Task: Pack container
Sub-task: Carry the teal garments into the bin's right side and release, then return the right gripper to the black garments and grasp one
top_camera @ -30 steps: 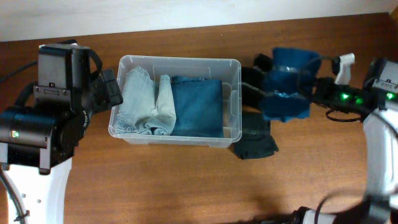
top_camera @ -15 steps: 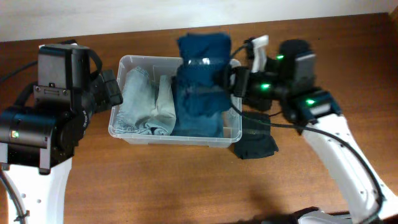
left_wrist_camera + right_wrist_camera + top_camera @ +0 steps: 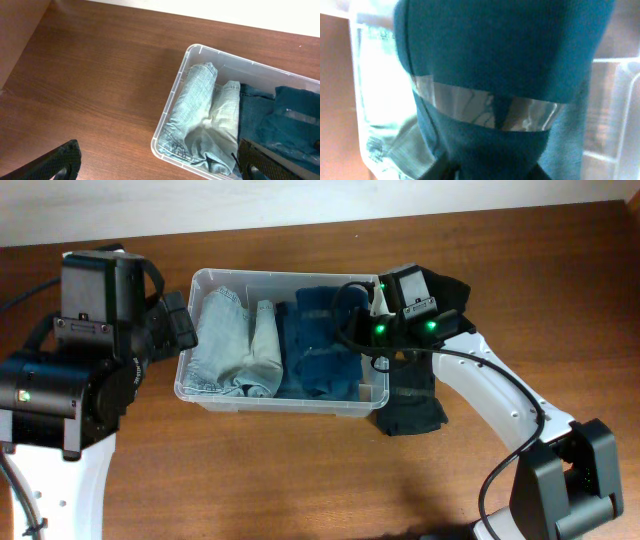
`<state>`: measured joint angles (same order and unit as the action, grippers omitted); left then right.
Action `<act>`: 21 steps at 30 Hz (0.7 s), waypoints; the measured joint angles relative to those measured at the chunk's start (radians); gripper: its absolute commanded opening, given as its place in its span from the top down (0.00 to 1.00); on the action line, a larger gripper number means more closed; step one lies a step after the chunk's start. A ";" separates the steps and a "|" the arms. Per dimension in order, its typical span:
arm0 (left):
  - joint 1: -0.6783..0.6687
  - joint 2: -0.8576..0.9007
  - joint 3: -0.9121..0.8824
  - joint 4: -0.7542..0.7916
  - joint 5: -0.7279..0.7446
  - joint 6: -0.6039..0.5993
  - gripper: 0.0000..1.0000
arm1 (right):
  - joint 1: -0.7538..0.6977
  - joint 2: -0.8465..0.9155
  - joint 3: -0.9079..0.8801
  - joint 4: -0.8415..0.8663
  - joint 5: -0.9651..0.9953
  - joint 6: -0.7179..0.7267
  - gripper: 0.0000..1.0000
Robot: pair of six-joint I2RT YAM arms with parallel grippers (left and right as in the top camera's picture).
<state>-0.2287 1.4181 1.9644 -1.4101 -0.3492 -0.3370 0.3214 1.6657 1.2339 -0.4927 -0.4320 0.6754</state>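
The clear plastic container (image 3: 285, 405) stands mid-table. It holds a folded light denim garment (image 3: 235, 345) on its left and dark blue jeans (image 3: 300, 380) on its right. My right gripper (image 3: 358, 332) reaches over the container's right rim, shut on a folded dark blue garment (image 3: 320, 325) lying on the jeans. In the right wrist view this garment (image 3: 505, 50), banded with clear tape, fills the frame and hides most of the fingers (image 3: 487, 172). My left gripper (image 3: 178, 320) is open and empty just left of the container (image 3: 172, 95), above the table (image 3: 160, 170).
A dark folded garment (image 3: 410, 410) lies on the table right of the container, partly under my right arm. The wall runs along the table's far edge. Bare wood lies in front of the container and to the far left (image 3: 90, 75).
My right arm swung left with the dark blue garment from right of the container, passed over it, and lowered the garment into the right half. The left arm has not moved.
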 measured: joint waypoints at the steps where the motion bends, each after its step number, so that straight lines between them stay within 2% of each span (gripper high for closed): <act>1: 0.000 0.000 0.000 0.000 0.000 0.000 0.01 | 0.000 0.000 0.000 -0.002 0.002 -0.015 0.43; 4: 0.000 0.000 0.000 0.000 0.000 0.000 0.01 | 0.000 0.000 0.001 -0.011 0.018 -0.101 0.35; 12: 0.000 0.000 0.000 0.000 0.000 0.000 0.01 | -0.079 -0.096 0.012 -0.114 0.078 -0.262 0.38; 13: 0.000 0.000 0.000 0.000 0.000 0.000 0.01 | -0.092 -0.125 0.018 -0.116 0.083 -0.274 0.36; 14: 0.000 0.000 0.000 0.000 0.000 0.000 0.01 | -0.111 -0.167 0.027 -0.117 0.090 -0.285 0.28; 15: 0.000 0.000 0.000 0.000 0.000 0.000 0.01 | -0.118 -0.184 0.031 -0.117 0.094 -0.288 0.25; 21: 0.000 0.000 0.000 0.000 0.000 0.000 0.01 | -0.275 -0.269 0.059 -0.144 0.105 -0.282 0.10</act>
<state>-0.2287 1.4181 1.9644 -1.4101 -0.3492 -0.3370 0.0463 1.3972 1.2926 -0.6365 -0.3275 0.3935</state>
